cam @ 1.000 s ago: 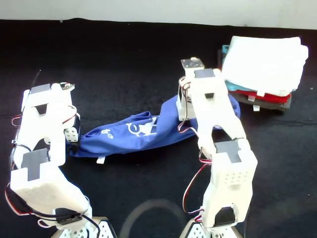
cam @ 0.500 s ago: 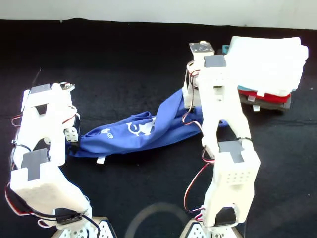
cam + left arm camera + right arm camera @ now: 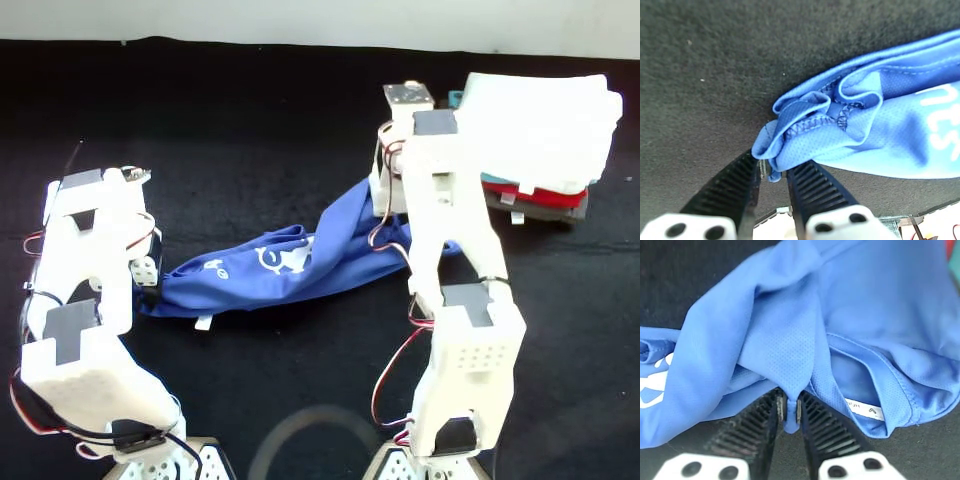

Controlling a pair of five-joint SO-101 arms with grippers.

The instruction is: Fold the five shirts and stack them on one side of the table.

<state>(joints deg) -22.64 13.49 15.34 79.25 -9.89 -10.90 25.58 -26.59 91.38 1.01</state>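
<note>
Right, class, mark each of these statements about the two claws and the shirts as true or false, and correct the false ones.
1. The left claw is shut on one end of the blue shirt. True.
2. The right claw is open and holds nothing. False: it is shut on a fold of the blue shirt.
3. A white shirt tops the stack. True.
4. The stack lies beside the left claw. False: it lies near the right claw, far from the left claw.
</note>
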